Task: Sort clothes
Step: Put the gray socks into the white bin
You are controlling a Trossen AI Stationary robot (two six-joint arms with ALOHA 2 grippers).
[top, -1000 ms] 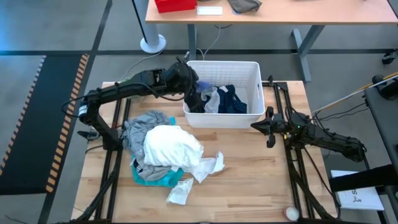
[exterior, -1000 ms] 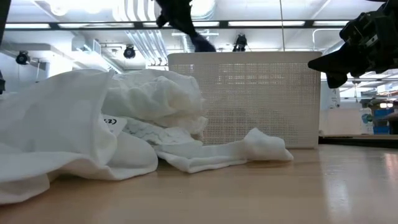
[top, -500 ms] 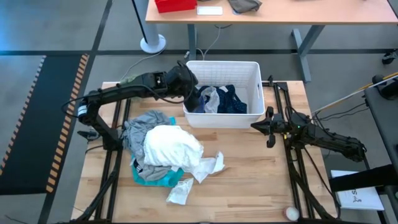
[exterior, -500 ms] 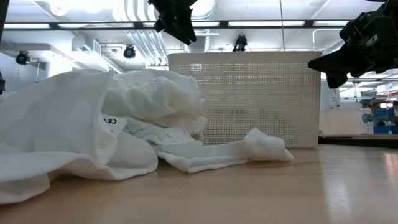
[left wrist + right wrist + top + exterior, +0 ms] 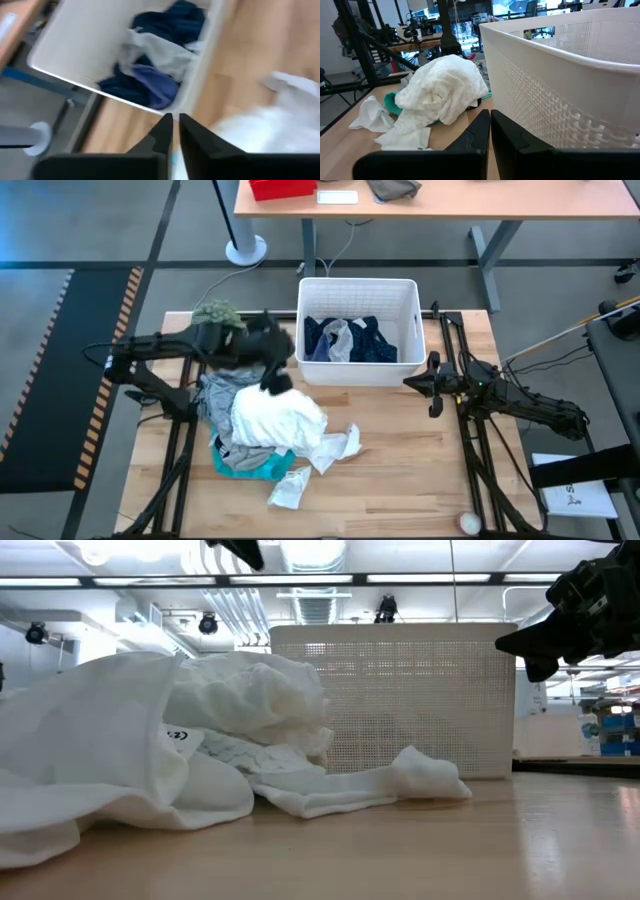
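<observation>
My left gripper (image 5: 276, 383) hangs shut and empty above the far edge of the clothes pile; in its wrist view (image 5: 175, 131) the fingers almost meet. The pile lies on the table's left: a grey garment (image 5: 228, 380), a white one (image 5: 277, 418) on top, a turquoise one (image 5: 250, 468) underneath, and small white socks (image 5: 338, 446) at its near side. The white bin (image 5: 358, 372) holds navy (image 5: 378, 342), pale grey (image 5: 340, 340) and purple-blue (image 5: 156, 84) cloth. My right gripper (image 5: 408, 383) waits shut at the bin's near right corner.
The fuzzy green ball (image 5: 215, 312) lies at the table's far left, beside my left arm. A small pale ball (image 5: 467, 522) sits near the near right corner. Bare wood (image 5: 400, 470) lies in front of the bin. A desk stands beyond the table.
My left gripper has drawn back from over the bin's left rim, toward the table's left and near edges, and now hangs over the pile. The bluish cloth that hung below it a second ago no longer hangs there. The pile has kept still.
</observation>
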